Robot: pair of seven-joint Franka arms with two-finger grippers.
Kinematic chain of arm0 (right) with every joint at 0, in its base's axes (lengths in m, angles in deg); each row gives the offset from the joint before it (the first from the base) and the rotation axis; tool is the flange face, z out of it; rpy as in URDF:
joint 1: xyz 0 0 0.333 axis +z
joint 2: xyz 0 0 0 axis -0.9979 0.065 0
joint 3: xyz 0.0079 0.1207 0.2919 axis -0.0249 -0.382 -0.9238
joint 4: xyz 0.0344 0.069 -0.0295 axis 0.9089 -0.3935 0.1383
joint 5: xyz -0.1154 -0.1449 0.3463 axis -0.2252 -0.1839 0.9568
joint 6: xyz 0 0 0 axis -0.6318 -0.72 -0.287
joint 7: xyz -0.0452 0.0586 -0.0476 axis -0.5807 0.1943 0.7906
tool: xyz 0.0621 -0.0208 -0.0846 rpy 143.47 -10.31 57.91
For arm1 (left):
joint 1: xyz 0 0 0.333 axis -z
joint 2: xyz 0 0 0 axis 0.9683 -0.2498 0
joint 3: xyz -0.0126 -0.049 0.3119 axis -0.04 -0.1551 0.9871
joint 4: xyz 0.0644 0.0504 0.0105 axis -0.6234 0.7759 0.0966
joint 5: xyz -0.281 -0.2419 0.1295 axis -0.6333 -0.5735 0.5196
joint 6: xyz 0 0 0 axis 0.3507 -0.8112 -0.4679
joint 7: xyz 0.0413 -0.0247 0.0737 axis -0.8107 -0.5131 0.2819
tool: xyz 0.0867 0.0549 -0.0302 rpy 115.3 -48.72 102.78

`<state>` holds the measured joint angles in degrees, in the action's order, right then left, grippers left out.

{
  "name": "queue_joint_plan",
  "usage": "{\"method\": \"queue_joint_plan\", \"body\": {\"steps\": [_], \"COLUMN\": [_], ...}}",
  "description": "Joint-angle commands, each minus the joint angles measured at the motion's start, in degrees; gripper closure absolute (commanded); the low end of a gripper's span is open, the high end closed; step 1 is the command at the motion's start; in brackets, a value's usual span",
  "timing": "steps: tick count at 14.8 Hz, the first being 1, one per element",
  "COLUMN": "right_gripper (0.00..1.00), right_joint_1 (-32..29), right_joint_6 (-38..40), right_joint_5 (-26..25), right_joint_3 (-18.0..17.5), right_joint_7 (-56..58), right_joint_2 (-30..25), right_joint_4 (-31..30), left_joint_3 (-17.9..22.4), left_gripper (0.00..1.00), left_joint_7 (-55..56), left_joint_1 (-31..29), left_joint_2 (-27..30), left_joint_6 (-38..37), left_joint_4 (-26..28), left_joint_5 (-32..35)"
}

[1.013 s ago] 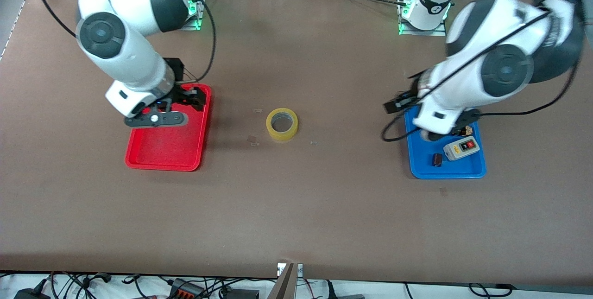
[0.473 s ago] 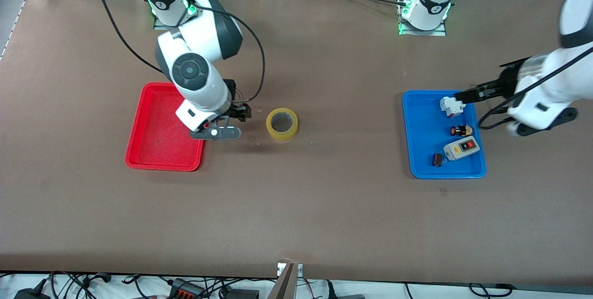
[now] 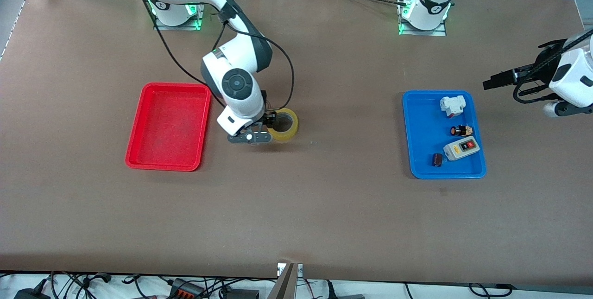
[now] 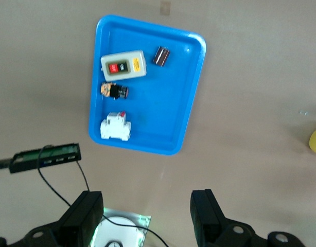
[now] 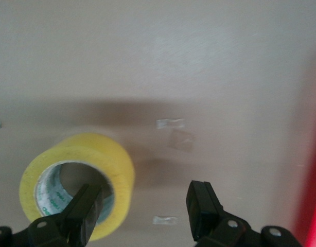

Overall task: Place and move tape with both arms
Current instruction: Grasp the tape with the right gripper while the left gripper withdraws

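A: From the front, our right tool (image 3: pixel 265 125) hangs at the tape (image 3: pixel 283 125), which lies flat on the tabletop (image 3: pixel 324 206) between the red tray (image 3: pixel 134 150) and blue tray (image 3: pixel 419 150). Our left tool (image 3: pixel 486 83) waits past the blue tray.

B: Left wrist: its fingers (image 4: pixel 83 218) are spread, empty.

A: Right wrist: our fingers (image 5: pixel 202 206) are spread, one over the tape's hole. We should straddle the wall squarely before closing.

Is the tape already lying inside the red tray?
No. The tape lies on the bare table beside the red tray, with the open right gripper at it.
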<state>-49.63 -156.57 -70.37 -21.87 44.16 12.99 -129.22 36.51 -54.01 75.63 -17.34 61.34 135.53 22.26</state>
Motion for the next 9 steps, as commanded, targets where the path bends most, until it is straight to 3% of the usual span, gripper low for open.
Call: {"method": "queue_joint_plan", "body": {"steps": [1, 6, 9], "right_gripper": [0.04, 0.05, 0.05], "right_joint_1": [1.4, 3.0, 3.6], "right_joint_6": [-2.5, -5.0, -11.4], "right_joint_5": [0.8, 0.9, 0.9], "right_joint_3": [0.4, 0.4, 0.4], "right_joint_7": [-1.0, -1.1, -0.8], "right_joint_2": [1.7, 3.9, 4.0], "right_joint_4": [0.7, -0.4, -4.3], "left_joint_3": [1.0, 1.0, 1.2], "left_gripper": [0.0, 0.0, 0.0], "left_joint_7": [-1.8, -1.4, -2.0], "left_joint_1": [2.0, 3.2, 2.9], "left_joint_2": [5.2, 4.8, 5.0], "left_joint_6": [4.1, 8.3, 8.3], "left_joint_4": [7.7, 6.9, 7.5], "left_joint_5": [0.8, -1.1, -1.8]}}
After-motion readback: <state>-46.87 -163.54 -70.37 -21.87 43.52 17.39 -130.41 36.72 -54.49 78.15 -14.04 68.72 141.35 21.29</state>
